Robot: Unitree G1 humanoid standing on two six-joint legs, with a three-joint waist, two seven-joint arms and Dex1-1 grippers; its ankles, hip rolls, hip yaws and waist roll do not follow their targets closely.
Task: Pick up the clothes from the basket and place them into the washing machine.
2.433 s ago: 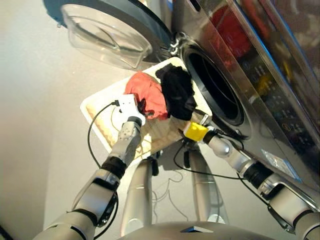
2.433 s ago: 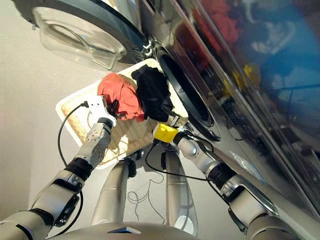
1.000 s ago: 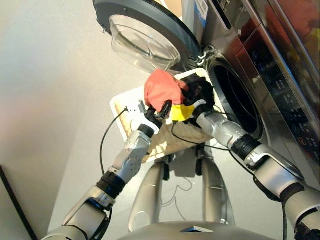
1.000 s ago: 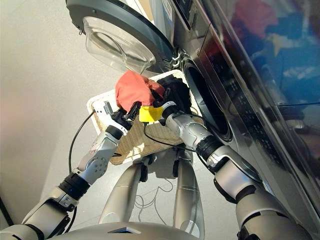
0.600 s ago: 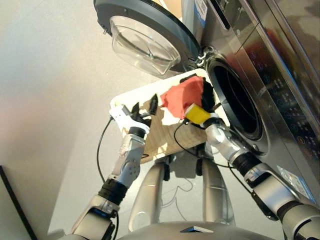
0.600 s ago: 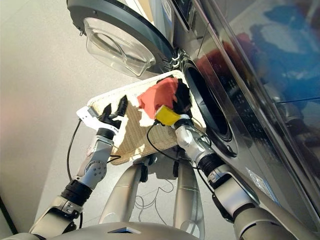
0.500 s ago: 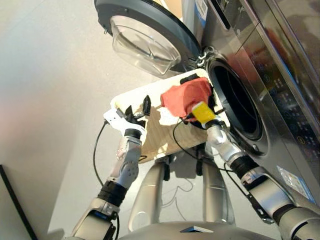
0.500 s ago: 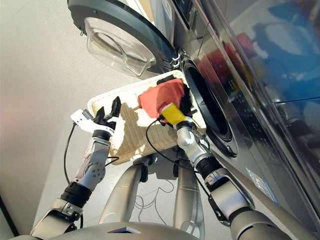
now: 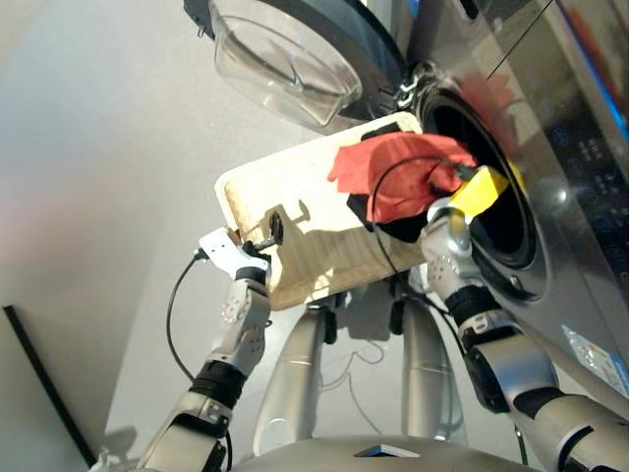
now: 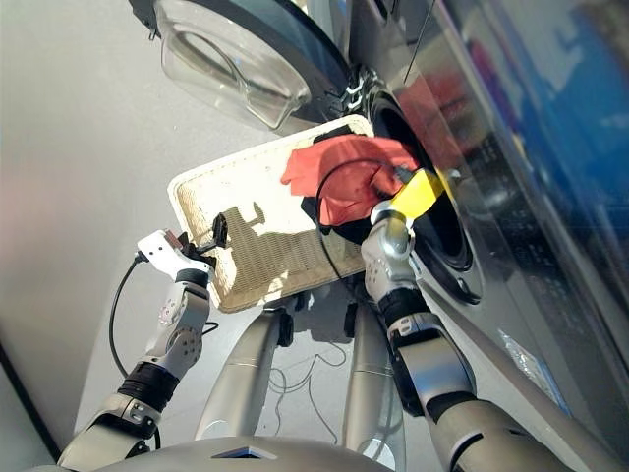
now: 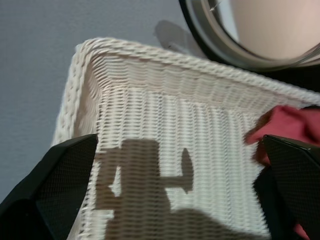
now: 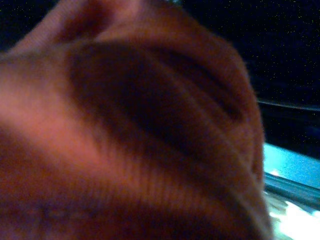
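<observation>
The coral red garment [image 9: 393, 172] is bunched at the mouth of the washing machine [image 9: 491, 187], over the black garment [image 9: 388, 224], which seems to rest on the right end of the cream wicker basket [image 9: 285, 211]. The machine's round glass door [image 9: 285, 59] stands open.

Right tool partly hidden behind coral garment [image 12: 125, 140]; washing machine [image 9: 550, 147] cut off at edge.
</observation>
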